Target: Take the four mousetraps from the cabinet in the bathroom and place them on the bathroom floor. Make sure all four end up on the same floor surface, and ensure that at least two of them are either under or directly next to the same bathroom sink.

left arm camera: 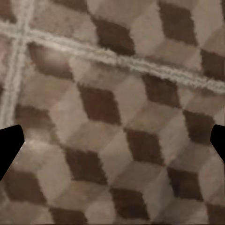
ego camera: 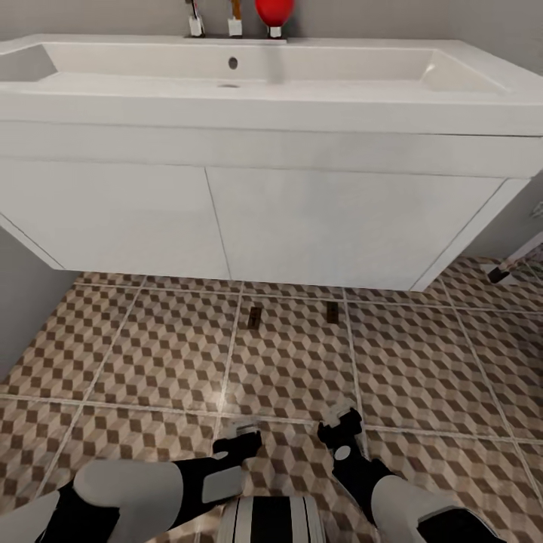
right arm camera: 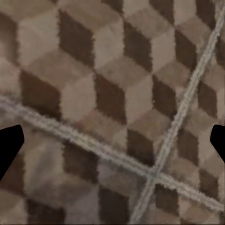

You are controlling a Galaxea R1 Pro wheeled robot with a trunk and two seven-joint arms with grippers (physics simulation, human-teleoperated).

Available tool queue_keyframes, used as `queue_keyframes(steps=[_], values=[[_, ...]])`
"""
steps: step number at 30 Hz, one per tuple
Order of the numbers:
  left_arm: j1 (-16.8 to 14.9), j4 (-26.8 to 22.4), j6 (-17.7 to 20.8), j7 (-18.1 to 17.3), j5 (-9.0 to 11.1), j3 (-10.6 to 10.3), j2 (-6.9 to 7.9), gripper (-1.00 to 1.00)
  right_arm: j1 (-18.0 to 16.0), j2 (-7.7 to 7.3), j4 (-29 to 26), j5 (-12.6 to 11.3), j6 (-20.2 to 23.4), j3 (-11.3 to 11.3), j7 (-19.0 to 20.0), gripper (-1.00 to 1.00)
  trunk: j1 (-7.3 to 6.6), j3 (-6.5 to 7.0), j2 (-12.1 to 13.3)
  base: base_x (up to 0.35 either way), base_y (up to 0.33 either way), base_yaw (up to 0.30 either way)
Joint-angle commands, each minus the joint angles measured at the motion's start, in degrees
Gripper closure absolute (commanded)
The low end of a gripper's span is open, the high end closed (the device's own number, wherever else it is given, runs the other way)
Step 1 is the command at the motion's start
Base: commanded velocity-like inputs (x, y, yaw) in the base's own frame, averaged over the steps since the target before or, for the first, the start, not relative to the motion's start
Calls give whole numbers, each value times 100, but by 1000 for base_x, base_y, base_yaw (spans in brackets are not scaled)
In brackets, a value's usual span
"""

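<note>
Two mousetraps, small dark-brown slabs, lie on the cube-patterned bathroom floor [ego camera: 166, 354] just in front of the sink's underside: one [ego camera: 255, 317] toward the left, the other [ego camera: 332, 314] a little to its right. The wide white sink [ego camera: 249, 98] with its white cabinet front hangs above them. My left gripper [ego camera: 240, 437] and right gripper [ego camera: 343, 424] hover low over the tiles nearer to me, both apart from the traps. In the wrist views the left gripper [left arm camera: 112, 145] and right gripper [right arm camera: 112, 145] stand open over bare tile, holding nothing.
A red bulb-shaped item [ego camera: 274, 13] and two small upright items stand on the ledge behind the basin. A grey wall [ego camera: 23, 302] closes the left side. A small dark object [ego camera: 498, 274] on something white lies at the right edge, beside the sink.
</note>
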Motion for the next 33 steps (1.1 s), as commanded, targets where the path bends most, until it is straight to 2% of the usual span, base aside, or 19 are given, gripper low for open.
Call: queue_keyframes(steps=[1, 9, 14, 21, 27, 33], values=[[333, 54, -42, 28, 39, -73, 9, -100, 52, 0, 35, -17, -98, 52, -28, -100, -3, 19, 0, 0, 0, 0], [1103, 953, -60, 32, 33, -120, 37, -100, 372, -84, 159, -63, -450, 45, -29, -100, -23, 196, 11, 0, 0, 0], [1407, 1379, -70, 28, 41, -130, 55, -100, 605, -136, 230, -94, -599, 32, -33, -100, -36, 307, 17, 0, 0, 0], [1821, 1559, -79, 0, 53, -136, 206, -100, 1070, -162, 285, -113, -935, 25, -37, -100, -54, 462, 27, 0, 0, 0], [1971, 1572, -82, -103, 62, -132, 244, -100, 1356, -184, 299, -138, -1186, -27, -76, -100, -70, 595, 35, 0, 0, 0], [2064, 1568, -82, -196, 65, -130, 259, -100, 1501, -195, 307, -404, -1347, -273, -118, -100, -85, 728, 43, 0, 0, 0]])
